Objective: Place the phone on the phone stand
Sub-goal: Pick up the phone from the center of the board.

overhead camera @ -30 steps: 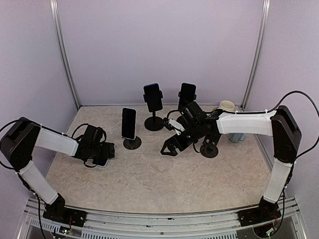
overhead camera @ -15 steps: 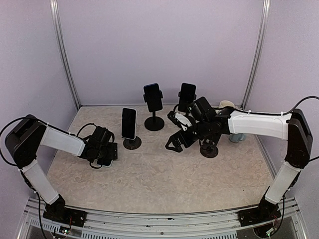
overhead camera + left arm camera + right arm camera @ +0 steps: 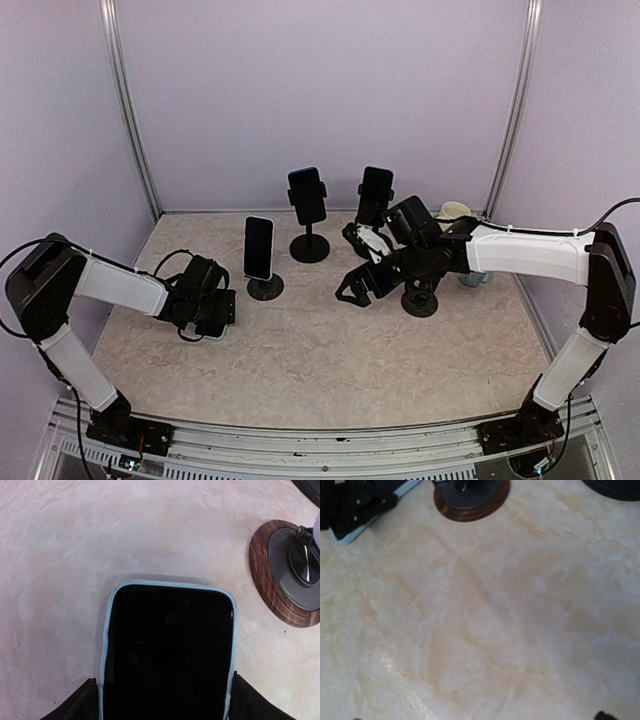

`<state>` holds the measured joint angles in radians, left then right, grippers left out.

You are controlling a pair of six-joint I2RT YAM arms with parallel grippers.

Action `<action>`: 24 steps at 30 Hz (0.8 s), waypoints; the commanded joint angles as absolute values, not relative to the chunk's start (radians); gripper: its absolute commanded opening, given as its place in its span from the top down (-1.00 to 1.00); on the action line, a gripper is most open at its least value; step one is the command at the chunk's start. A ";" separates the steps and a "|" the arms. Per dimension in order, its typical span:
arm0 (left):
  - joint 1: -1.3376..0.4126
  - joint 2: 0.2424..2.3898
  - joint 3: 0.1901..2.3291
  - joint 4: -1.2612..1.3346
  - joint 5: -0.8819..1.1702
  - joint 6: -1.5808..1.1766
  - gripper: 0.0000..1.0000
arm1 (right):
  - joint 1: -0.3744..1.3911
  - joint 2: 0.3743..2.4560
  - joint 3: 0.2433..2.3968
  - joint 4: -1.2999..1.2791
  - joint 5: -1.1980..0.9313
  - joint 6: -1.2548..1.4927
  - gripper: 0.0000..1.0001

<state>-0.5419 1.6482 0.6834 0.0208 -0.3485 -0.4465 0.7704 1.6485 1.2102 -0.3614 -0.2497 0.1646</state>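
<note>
The phone point(image 3: 167, 650), dark-screened in a light blue case, lies flat on the table at the left point(image 3: 207, 329). My left gripper point(image 3: 208, 312) straddles it; both fingers point(image 3: 75, 702) press against the long edges of the case. My right gripper point(image 3: 352, 280) hovers open over the middle of the table, with only its fingertips point(image 3: 602, 714) showing in the right wrist view. A black phone stand base point(image 3: 420, 302) sits under the right arm, which hides its top. The phone's blue edge point(image 3: 370, 527) also shows in the right wrist view.
A wood-rimmed stand point(image 3: 265, 288) point(image 3: 285, 575) holds a phone point(image 3: 258, 247) just right of my left gripper. Two taller stands at the back carry phones point(image 3: 307, 193) point(image 3: 375, 190). A cream cup point(image 3: 455, 212) and a bluish cup point(image 3: 475, 275) stand at the right.
My left gripper's jaws have narrowed onto the phone's edges after edging right. The right arm has drawn back and to the right, staying open.
</note>
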 commanded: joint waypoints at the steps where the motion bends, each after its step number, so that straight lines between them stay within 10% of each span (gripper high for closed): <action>1: -0.564 1.577 0.637 -0.003 -0.315 -0.479 -0.39 | 0.778 1.596 1.199 -0.320 -0.274 0.212 -1.00; 12: -0.678 1.402 0.538 0.045 -0.383 -0.528 -0.41 | 0.638 1.518 0.982 0.130 -0.902 0.578 -1.00; 24: -0.881 1.285 0.517 0.057 -0.484 -0.584 -0.41 | 0.632 1.423 1.015 -0.011 -0.671 0.518 -1.00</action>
<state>-0.8215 1.3228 0.5095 0.0086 -0.4126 -0.5549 0.6262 1.4395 0.9775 0.0269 -0.7284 0.5304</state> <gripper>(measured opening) 0.782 0.999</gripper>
